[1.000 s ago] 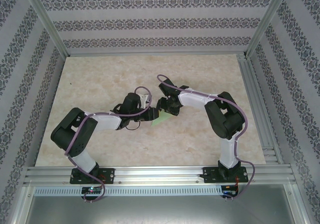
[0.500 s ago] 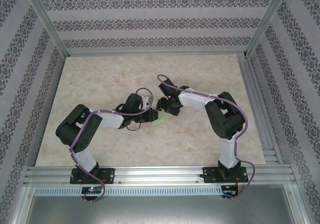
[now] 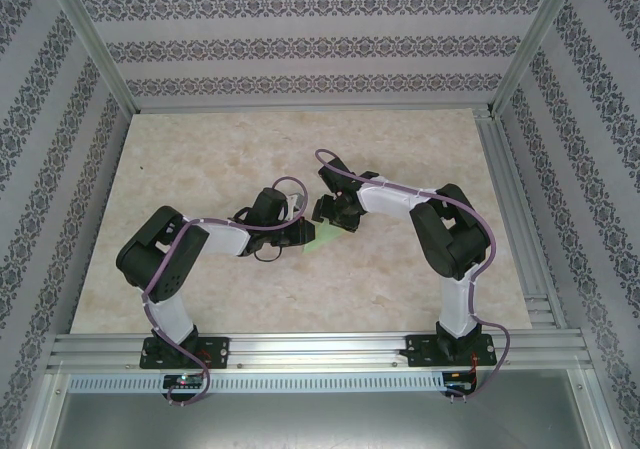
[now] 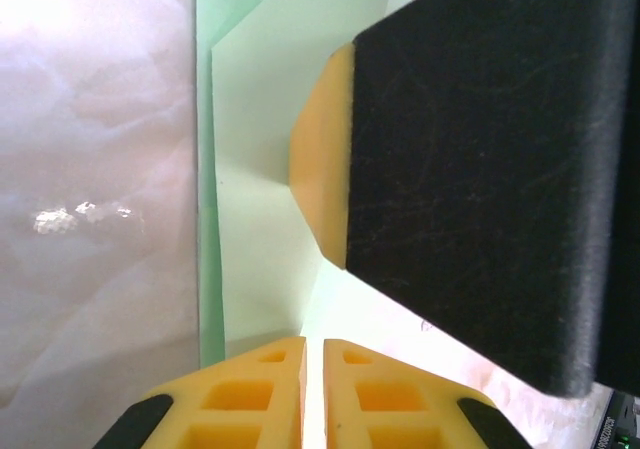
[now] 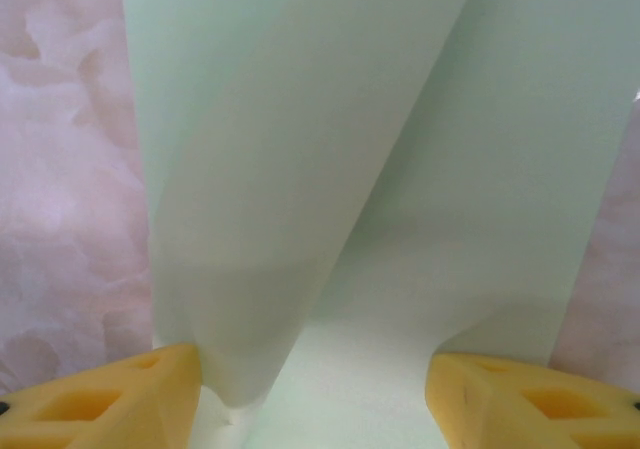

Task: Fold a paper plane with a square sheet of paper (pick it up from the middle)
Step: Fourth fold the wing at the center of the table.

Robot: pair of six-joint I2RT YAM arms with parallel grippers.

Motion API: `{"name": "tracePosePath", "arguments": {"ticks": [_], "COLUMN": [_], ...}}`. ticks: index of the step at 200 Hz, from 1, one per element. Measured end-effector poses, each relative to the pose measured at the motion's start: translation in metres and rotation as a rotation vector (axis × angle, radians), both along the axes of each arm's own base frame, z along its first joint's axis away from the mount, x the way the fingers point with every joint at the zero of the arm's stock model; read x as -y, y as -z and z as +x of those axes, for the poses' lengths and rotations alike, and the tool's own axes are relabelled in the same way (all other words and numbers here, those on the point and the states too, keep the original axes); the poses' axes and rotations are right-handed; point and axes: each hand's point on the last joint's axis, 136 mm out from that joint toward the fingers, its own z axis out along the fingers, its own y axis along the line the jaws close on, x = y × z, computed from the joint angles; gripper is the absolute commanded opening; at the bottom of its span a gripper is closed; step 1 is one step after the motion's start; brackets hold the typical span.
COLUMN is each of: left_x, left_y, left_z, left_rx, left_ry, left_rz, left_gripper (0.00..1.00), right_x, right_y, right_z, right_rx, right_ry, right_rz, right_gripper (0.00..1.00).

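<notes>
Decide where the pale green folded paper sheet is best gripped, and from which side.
Probably the lifted flap of the pale green folded paper sheet: it curls up off the flat layer, which hugs the marbled table. Come low, from its open edge.

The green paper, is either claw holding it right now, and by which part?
The left claw looks pinched on the green paper at the edge nearest it. The right claw stands open astride the paper, gripping nothing.
</notes>
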Motion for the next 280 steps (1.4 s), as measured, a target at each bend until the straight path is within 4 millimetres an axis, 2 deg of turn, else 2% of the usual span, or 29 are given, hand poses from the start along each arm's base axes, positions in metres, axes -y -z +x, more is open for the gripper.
{"name": "tracePosePath", "arguments": {"ticks": [169, 231, 280], "left_x": [0.002, 0.0004, -0.0008], "left_y": [0.0071, 0.0088, 0.0047], "left_z": [-0.0007, -0.0005, -0.0004], "left_rx": [-0.021, -0.024, -0.019], "left_ry": [0.009, 0.003, -0.008], "left_rz": [0.002, 0.012, 0.008], "left_gripper": [0.16, 0.12, 0.16], "right_x": [0.0018, 0.0029, 0.0042], "right_y": [0.0028, 0.0044, 0.0065], "right_z": [-0.0008, -0.0016, -0.0019], "right_rx": [-0.007, -0.015, -0.024], "right_ry": [-0.002, -0.001, -0.003], "right_rz": [-0.01, -0.019, -0.035], "right_gripper": [0.63, 0.61, 0.61]}}
